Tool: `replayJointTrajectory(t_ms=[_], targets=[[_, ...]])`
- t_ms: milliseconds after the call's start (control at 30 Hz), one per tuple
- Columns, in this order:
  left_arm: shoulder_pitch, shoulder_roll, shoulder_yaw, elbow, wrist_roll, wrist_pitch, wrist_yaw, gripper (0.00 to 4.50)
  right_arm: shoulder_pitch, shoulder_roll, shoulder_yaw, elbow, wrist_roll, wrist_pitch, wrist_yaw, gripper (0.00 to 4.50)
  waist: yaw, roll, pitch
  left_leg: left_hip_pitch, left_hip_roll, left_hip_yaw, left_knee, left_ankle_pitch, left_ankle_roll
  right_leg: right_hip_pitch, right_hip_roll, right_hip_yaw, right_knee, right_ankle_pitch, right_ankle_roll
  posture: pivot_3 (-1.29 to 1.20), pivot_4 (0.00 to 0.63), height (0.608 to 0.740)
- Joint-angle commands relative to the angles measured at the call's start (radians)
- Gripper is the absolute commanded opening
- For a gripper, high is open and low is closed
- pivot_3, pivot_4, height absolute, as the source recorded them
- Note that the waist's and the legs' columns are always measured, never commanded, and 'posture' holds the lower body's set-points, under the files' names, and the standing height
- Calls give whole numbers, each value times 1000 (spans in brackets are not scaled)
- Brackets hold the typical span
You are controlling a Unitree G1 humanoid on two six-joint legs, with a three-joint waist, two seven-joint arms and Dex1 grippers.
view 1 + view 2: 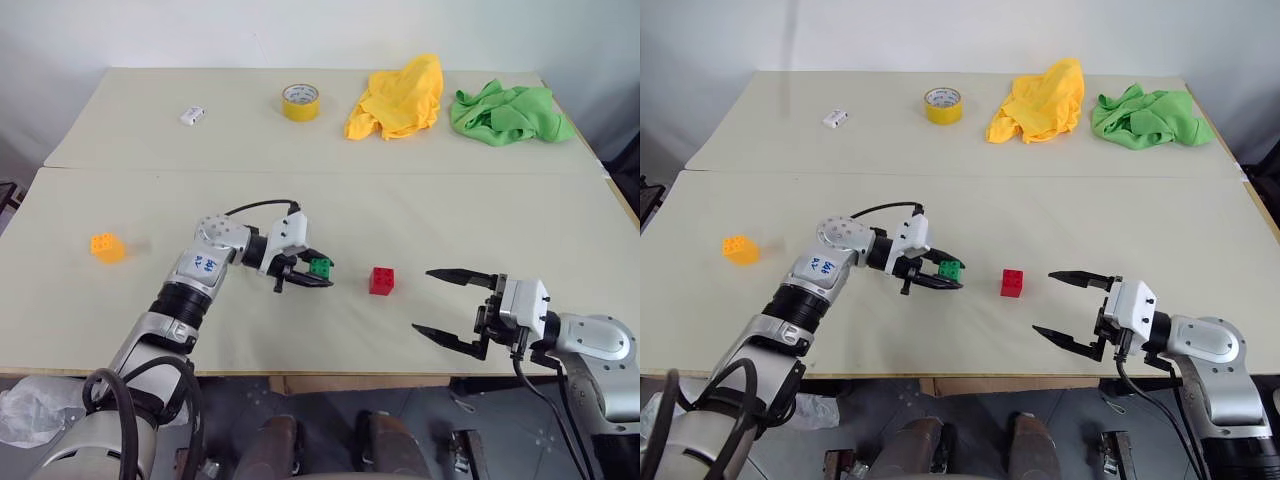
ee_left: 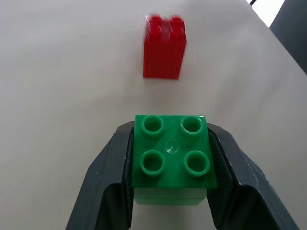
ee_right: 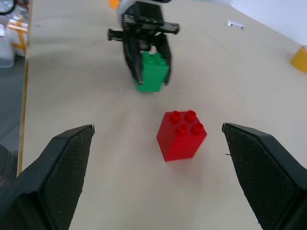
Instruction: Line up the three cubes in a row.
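My left gripper [image 1: 316, 273] is shut on the green cube [image 1: 321, 266], studs up, near the middle of the front table; the wrist view shows the green cube [image 2: 172, 156] squeezed between both fingers. The red cube [image 1: 381, 281] stands on the table just to its right, apart from it, and is also the red cube [image 3: 182, 134] between my right gripper's wide-spread fingers in that wrist view. My right gripper [image 1: 443, 304] stands open to the right of the red cube, holding nothing. The orange-yellow cube [image 1: 107, 247] sits alone far left.
On the back table lie a yellow tape roll [image 1: 300, 101], a small white block [image 1: 192, 116], a yellow cloth [image 1: 400, 97] and a green cloth [image 1: 508, 113]. A seam [image 1: 320, 170] separates the two tables.
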Motion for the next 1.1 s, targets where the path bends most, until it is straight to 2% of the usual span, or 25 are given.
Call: replayJointTrajectory(t_ms=[33, 300, 367, 467, 600, 700, 767, 833, 900, 1033, 1100], targets=[[-6, -8, -8, -39, 29, -8, 17, 1516, 0, -12, -34, -12, 30, 4, -4, 4500, 0, 0, 0, 0, 0, -1, 1, 0, 0, 1, 0, 1, 0, 0, 0, 0, 150, 740], [-11, -33, -1, -2, 66, -28, 84, 1516, -13, -11, -17, 36, 15, -11, 17, 4500, 2, 0, 0, 0, -1, -3, 3, 0, 0, 2, 0, 3, 1, 0, 0, 0, 150, 740], [-8, -36, 7, -7, 53, -24, 79, 2251, -21, -5, -9, 37, 15, -10, 17, 4500, 1, 0, 0, 0, -1, -3, 3, 0, 0, 2, 0, 3, 1, 0, 0, 0, 150, 740], [-3, -22, 11, -35, 33, 3, 37, 3035, -28, 0, 5, 36, 18, -9, 21, 4500, 0, 0, 0, 0, -1, -3, 3, 0, 0, 2, 0, 3, 1, 0, 0, 0, 150, 740], [-7, 0, 62, -111, -22, 53, 21, 4334, -54, 13, 21, 40, 23, -4, 17, 4500, -1, 0, 0, -1, -1, -3, 3, 0, 0, 1, 0, 3, 1, 0, 0, 0, 150, 740], [20, 76, 138, -214, -70, 89, 17, 4466, -100, 29, 43, 50, 26, -5, 26, 4500, -5, 0, 0, -1, 0, -3, 4, 0, 0, 1, -1, 4, 1, 0, 0, 0, 150, 740], [63, 129, 201, -290, -118, 124, 22, 4466, -134, 41, 56, 64, 30, -2, 29, 4500, -11, 0, 0, -1, 2, -3, 4, 0, -2, 1, -1, 5, 1, 0, 0, 0, 150, 740], [165, 196, 316, -401, -214, 157, 15, 4466, -175, 56, 79, 85, 34, 6, 46, 4500, -26, 1, 0, 0, 3, -3, 3, -1, -3, 0, -1, 5, 1, 0, -1, 0, 150, 740], [272, 240, 431, -495, -271, 188, 75, 4466, -210, 68, 103, 111, 31, 3, 67, 4500, -31, 1, 0, 0, 4, -3, 1, -1, -3, 0, -1, 7, 1, -1, -2, 0, 150, 740], [511, 279, 631, -622, -250, 177, 251, 4466, -290, 102, 137, 164, 17, 7, 72, 4500, -30, 1, 1, 0, 5, -4, 2, -1, -4, 0, -1, 7, 1, -1, -2, 0, 150, 740], [684, 215, 832, -701, -262, 198, 428, 4466, -365, 135, 154, 202, 20, 25, 63, 4500, -33, 2, 1, 1, 4, -3, 2, -1, -3, 1, -1, 8, 1, -1, -2, 0, 150, 740]])
